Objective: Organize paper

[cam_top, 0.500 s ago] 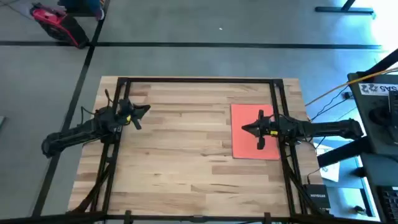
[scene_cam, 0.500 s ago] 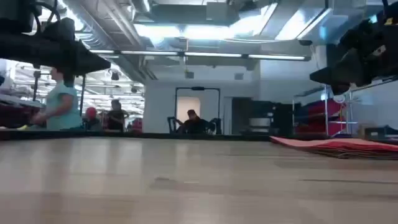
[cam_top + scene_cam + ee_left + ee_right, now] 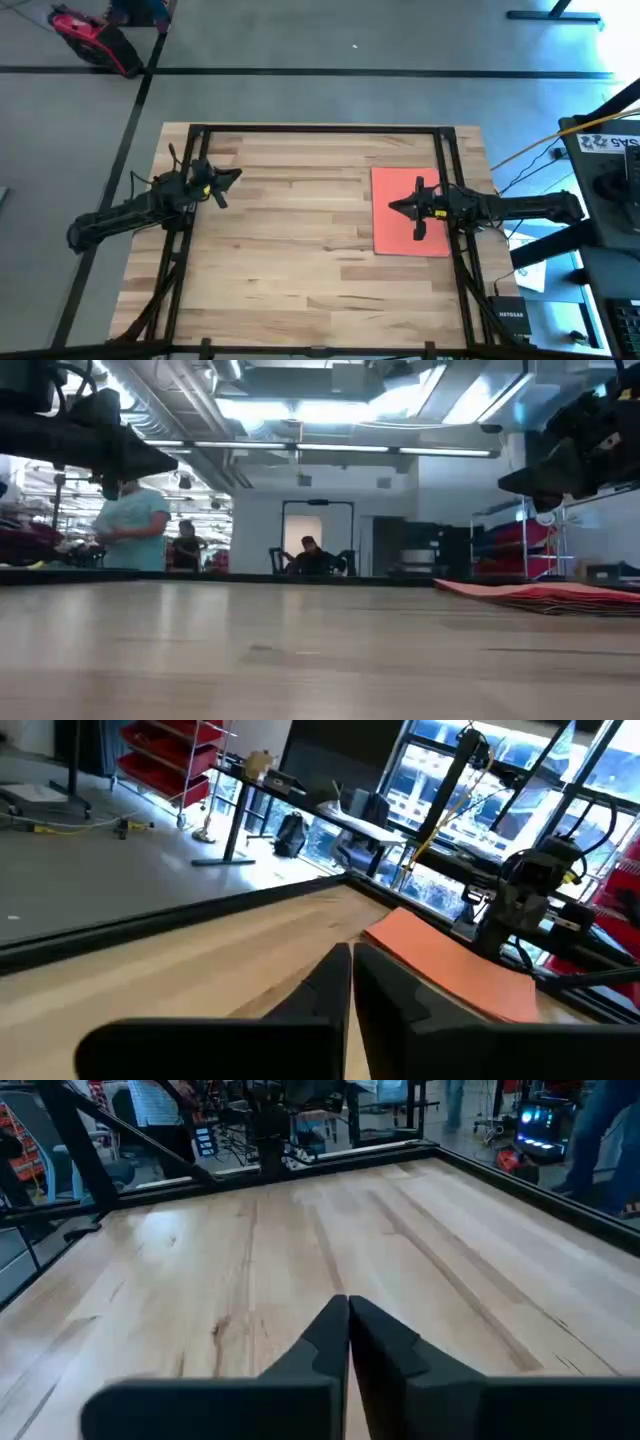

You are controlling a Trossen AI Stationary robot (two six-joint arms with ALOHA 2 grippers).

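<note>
A stack of paper (image 3: 402, 238) with an orange sheet on top lies flat on the right half of the wooden table (image 3: 300, 250). The low view shows its red and pink edges (image 3: 548, 597). My right gripper (image 3: 392, 207) hangs shut above the stack's left part, well clear of it (image 3: 520, 480). In its wrist view the fingers (image 3: 347, 1305) point toward the table's left. My left gripper (image 3: 238, 176) hovers shut over the far left of the table. Its wrist view (image 3: 351, 956) looks across at the orange paper (image 3: 450, 970).
A dark metal frame (image 3: 320, 129) runs along the table's edges. Bare wood (image 3: 300, 210) spreads between the two grippers and toward the near edge. People stand and sit in the room beyond the far edge (image 3: 135, 530).
Both arms have kept still and the paper lies as before. A person in the room behind the table has walked a little to the right in the low view.
</note>
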